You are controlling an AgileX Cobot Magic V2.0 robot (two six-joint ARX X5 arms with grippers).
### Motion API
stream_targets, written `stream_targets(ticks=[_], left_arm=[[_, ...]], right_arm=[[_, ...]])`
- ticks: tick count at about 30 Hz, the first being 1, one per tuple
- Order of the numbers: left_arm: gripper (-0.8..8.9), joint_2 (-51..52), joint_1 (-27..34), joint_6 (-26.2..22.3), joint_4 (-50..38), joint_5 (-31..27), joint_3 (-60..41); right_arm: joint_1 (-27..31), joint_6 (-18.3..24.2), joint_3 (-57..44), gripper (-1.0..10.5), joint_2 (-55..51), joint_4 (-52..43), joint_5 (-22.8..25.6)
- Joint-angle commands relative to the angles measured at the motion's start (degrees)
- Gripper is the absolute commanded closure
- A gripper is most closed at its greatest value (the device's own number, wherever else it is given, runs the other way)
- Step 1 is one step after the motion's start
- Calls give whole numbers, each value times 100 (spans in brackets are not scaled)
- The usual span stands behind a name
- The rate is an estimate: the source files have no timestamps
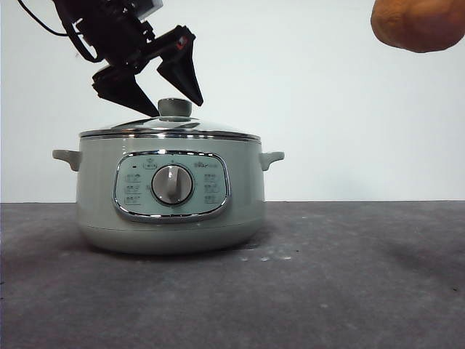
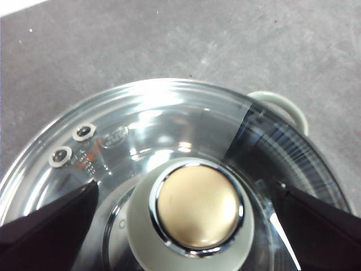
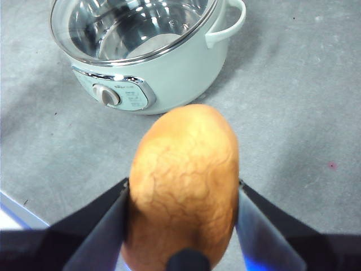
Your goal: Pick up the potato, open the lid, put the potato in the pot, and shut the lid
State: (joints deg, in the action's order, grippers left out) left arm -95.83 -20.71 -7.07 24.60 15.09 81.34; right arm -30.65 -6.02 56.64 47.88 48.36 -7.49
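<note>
The pale green pot (image 1: pixel 171 218) stands on the grey table with the glass lid (image 1: pixel 218 131) on it. My left gripper (image 1: pixel 179 109) is open, its jaws on either side of the lid's green knob (image 1: pixel 174 107), apart from it. In the left wrist view the left gripper (image 2: pixel 186 192) straddles the knob (image 2: pixel 196 206) on the lid (image 2: pixel 169 118). My right gripper (image 3: pixel 183 186) is shut on the orange-brown potato (image 3: pixel 183 169), held high to the right of the pot (image 3: pixel 169 79). The potato shows at the front view's top right corner (image 1: pixel 418 25).
The pot's side handles (image 1: pixel 272 157) stick out left and right, and its control panel with the silver dial (image 1: pixel 172 184) faces the front camera. The dark grey tabletop (image 1: pixel 349 276) spreads around the pot. A white wall stands behind.
</note>
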Motion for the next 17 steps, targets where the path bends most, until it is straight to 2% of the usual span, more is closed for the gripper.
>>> stream_targets(ticks=[1,5,8,13,17], left_arm=[[187,-92,-13,-46,-37,-13,9],[199,-94,-13,-46,-26,-11,9],[449,-94,-26,-46,0,-7,9],[452,-94,-26,-46,46,28,9],[615,-94,-26,-48,120,28,9]], right_arm=[[-9,22,11,958,-13,-31,2],[-9,22,11,958,-13,-33,2],[-9,22,11,958,-13,-33,2],[-9,24,11,958,-13,-35,2],[-9,24,11,958,-13,-35,2]])
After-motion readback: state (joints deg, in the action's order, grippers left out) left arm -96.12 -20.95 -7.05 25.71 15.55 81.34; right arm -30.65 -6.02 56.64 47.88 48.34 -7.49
